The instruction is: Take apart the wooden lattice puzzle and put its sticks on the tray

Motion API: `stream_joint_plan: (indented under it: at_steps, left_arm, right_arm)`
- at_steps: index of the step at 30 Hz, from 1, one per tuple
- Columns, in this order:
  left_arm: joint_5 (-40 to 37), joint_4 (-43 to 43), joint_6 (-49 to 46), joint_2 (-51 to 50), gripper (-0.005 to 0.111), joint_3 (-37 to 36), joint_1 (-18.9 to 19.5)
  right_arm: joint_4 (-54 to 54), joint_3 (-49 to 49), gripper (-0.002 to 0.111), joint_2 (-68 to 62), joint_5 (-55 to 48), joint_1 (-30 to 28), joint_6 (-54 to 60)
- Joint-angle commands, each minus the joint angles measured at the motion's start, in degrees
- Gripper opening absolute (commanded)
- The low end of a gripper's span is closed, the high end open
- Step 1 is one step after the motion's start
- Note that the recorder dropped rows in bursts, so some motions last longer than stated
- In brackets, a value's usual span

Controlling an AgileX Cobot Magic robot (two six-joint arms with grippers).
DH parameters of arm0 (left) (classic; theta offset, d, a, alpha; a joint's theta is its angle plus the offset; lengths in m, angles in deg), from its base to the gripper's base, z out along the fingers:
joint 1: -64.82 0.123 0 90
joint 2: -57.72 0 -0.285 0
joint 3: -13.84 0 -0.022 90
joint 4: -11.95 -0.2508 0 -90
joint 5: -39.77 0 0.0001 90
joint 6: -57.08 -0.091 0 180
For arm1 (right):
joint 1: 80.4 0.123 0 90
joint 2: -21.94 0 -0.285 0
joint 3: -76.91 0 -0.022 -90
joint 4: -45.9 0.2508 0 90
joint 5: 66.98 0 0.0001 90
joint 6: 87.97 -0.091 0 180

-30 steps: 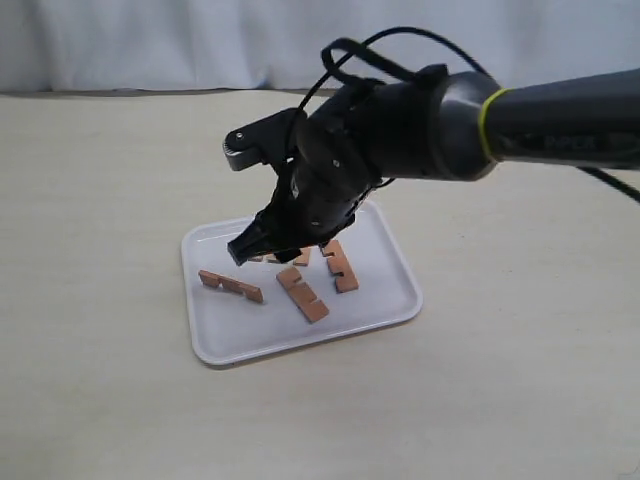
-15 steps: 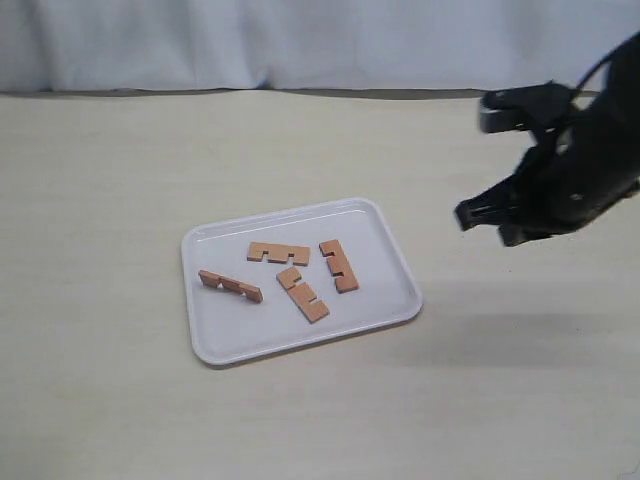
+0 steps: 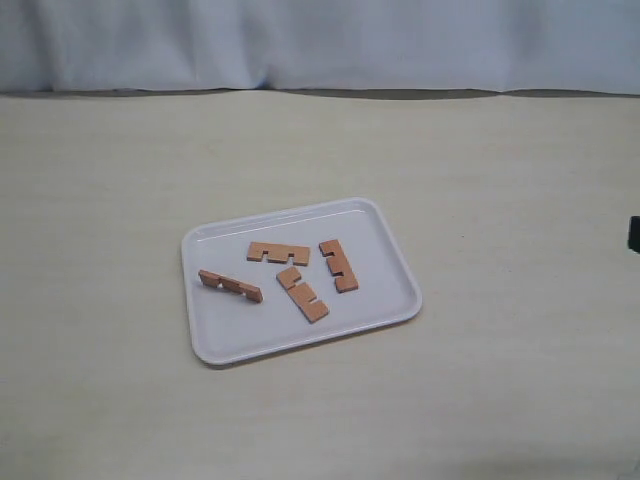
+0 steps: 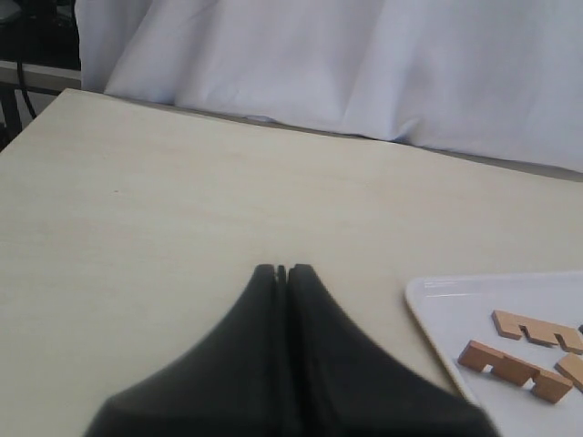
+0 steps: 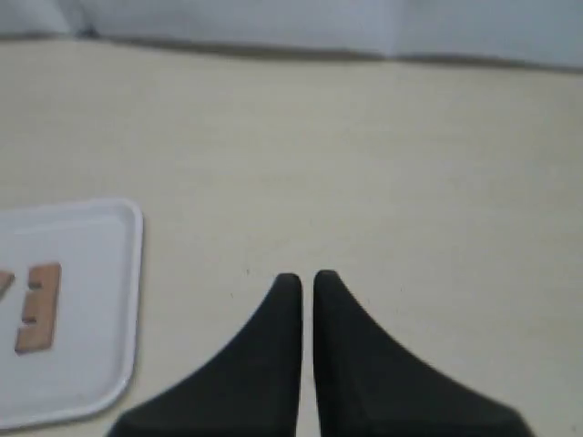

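The white tray (image 3: 240,335) lies on the table with several reddish-brown notched sticks apart on it: one at the left (image 3: 230,286), one at the back (image 3: 279,253), one in the middle (image 3: 302,294), one at the right (image 3: 339,265). No assembled lattice shows. My left gripper (image 4: 281,269) is shut and empty over bare table, beside the tray's corner (image 4: 446,309) and two sticks (image 4: 512,369). My right gripper (image 5: 307,278) has its fingers almost together with nothing between them, off the tray's edge (image 5: 91,300); one stick (image 5: 38,307) shows there.
A white cloth (image 3: 320,40) hangs along the back of the beige table (image 3: 120,180). A dark sliver of the right arm (image 3: 635,232) shows at the exterior view's right edge.
The right arm has pulled away from above the tray to the right, almost out of the exterior view. The sticks stay where they were on the tray.
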Motion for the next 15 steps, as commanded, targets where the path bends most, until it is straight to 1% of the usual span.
stream_joint_plan:
  at_steps: [1, 6, 11, 15]
  left_arm:
    - [0.64, 0.03, 0.2, 0.11, 0.0, -0.11, -0.42]
    - [0.64, 0.03, 0.2, 0.11, 0.0, -0.11, -0.42]
    - [0.64, 0.03, 0.2, 0.11, 0.0, -0.11, -0.42]
    - [0.64, 0.03, 0.2, 0.11, 0.0, -0.11, -0.42]
  right_arm:
    - [0.43, -4.64, 0.004, 12.32, 5.11, -0.42, -0.33]
    - [0.86, -9.08, 0.004, 25.61, 9.2, -0.42, -0.57]
    - [3.18, -9.74, 0.004, 35.75, 6.19, -0.42, -0.57]
    - [3.49, -9.74, 0.004, 40.71, 5.74, -0.42, -0.57]
